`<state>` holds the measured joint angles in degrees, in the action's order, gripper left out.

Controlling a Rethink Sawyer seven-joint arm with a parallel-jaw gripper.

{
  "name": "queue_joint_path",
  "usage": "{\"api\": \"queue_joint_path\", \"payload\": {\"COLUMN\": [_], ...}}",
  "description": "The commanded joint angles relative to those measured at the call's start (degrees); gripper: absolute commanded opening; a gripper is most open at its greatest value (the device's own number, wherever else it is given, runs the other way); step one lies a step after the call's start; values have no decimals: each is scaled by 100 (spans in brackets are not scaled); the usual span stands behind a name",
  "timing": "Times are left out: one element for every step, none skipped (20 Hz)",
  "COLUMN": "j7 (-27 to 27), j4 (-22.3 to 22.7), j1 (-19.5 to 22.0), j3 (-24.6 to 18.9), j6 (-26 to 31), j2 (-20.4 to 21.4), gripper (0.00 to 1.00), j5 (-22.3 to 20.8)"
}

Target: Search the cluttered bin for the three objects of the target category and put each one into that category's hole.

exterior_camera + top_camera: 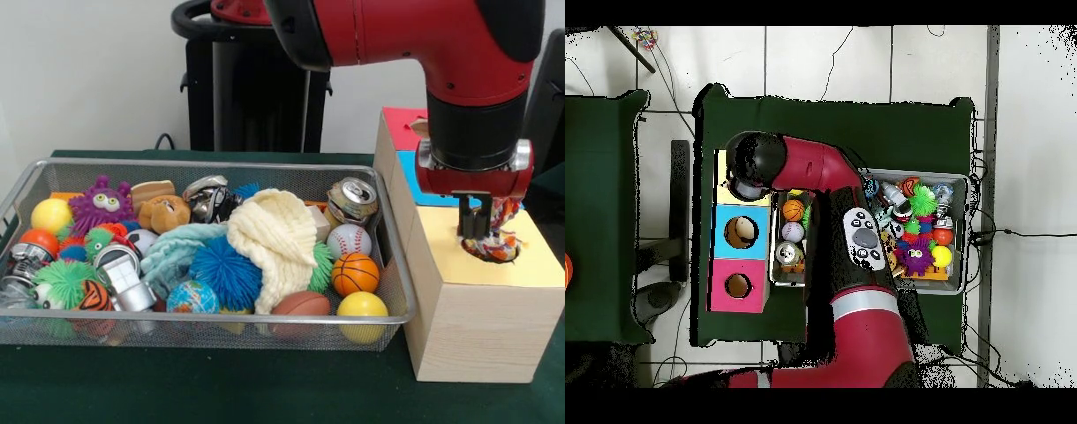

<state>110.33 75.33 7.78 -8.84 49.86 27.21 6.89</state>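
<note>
The pincer (pixel 475 231) is clamped on a rope toy (pixel 496 238) half sunk in the yellow hole (pixel 491 253) near the box's (pixel 477 309) front end. It is best released only once centred, clear of the rim.

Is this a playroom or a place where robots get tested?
Probably a robot test lab, not a playroom. A red robot arm works at a green-covered table, a wire bin of toys sits beside a wooden sorting box with holes, and cables trail across the tiled floor.
</note>
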Motion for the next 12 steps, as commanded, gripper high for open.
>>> {"api": "queue_joint_path", "payload": {"j7": [-212, -209, -206, -182, -164, -145, -126, -144, -159, -173, -187, -199], "j4": [489, 494, 498, 472, 445, 418, 391, 399, 398, 396, 395, 409], "j1": [293, 299, 306, 286, 272, 259, 246, 254, 258, 263, 267, 272], "j3": [-646, -656, -665, -620, -593, -566, -539, -518, -520, -522, -524, -541], "j6": [331, 337, 343, 357, 425, 492, 559, 647, 694, 741, 788, 816], "j2": [-362, -365, -368, -385, -395, -406, -417, -427, -434, -440, -447, -452], "gripper": [0, 0, 0, 0, 0, 0, 0, 0, 0, 0, 0, 0], "j5": [43, 26, 9, -44, -67, -90, -113, -137, -140, -144, -148, -139]}}
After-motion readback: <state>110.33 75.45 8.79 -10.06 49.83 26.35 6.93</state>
